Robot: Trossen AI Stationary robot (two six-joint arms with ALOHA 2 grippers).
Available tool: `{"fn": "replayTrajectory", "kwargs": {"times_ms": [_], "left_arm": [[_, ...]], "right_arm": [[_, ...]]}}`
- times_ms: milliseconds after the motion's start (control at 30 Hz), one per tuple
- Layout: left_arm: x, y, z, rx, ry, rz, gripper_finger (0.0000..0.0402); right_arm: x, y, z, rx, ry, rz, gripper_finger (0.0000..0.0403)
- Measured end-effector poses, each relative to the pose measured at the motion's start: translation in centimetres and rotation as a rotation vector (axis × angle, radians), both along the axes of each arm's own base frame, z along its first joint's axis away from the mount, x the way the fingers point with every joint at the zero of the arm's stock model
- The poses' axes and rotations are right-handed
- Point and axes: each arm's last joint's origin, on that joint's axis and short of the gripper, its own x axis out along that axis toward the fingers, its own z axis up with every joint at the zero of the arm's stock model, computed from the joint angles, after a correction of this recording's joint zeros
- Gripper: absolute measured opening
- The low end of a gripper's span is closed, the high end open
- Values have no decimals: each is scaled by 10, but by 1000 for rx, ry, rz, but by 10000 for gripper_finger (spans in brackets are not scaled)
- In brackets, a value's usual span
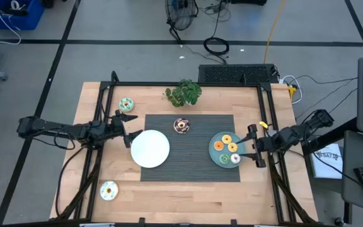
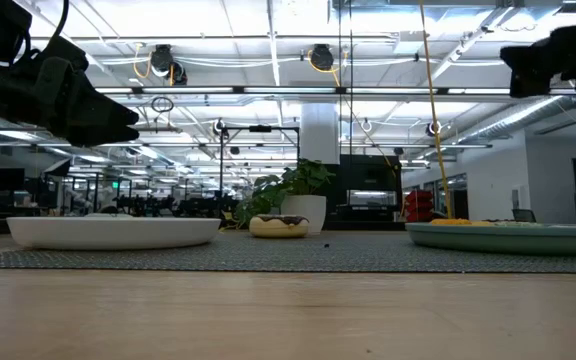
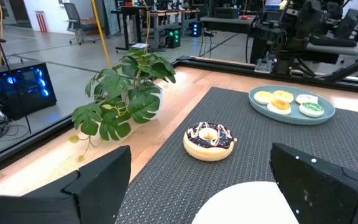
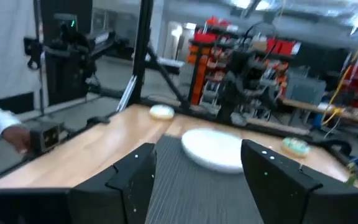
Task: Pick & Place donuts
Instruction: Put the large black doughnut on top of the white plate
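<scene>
A chocolate-iced donut (image 1: 181, 125) (image 3: 209, 141) lies flat on the dark mat (image 1: 191, 169). Several donuts (image 1: 227, 147) (image 3: 284, 101) rest on the teal plate (image 1: 214, 156). A mint donut (image 1: 126, 104) and a yellowish one (image 1: 109, 190) lie on the bare wood at the left. The white plate (image 1: 150, 149) holds nothing. My left gripper (image 1: 128, 129) (image 3: 201, 190) stands open at the white plate's left rim, pointing level toward the right. My right gripper (image 1: 252, 146) (image 4: 207, 177) is open at the teal plate's right rim, above the table, nothing between its fingers.
A potted green plant (image 1: 183, 93) (image 3: 126, 93) stands at the mat's far edge. Black frame rails (image 1: 188, 84) run around the table. A person's hand (image 4: 11, 134) shows beyond the table's left side in the right wrist view. Bare wood (image 1: 194, 198) lies along the near edge.
</scene>
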Motion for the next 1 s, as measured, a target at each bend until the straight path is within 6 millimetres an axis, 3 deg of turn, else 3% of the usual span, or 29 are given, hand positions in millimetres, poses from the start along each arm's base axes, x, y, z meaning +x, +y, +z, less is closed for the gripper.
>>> {"fn": "replayTrajectory", "kwargs": {"times_ms": [233, 533, 833, 1000], "left_arm": [[0, 0, 0, 0, -5, -1, 379], [0, 0, 1, -1, -12, 0, 379], [0, 0, 1, -1, -11, 0, 379], [0, 0, 1, -1, -11, 0, 379]], "right_arm": [[3, -7, -3, -33, 28, -52, 226], [3, -3, -5, 8, 41, 240, 225], [5, -8, -5, 17, 45, 32, 228], [5, -9, -5, 71, 56, 28, 227]]}}
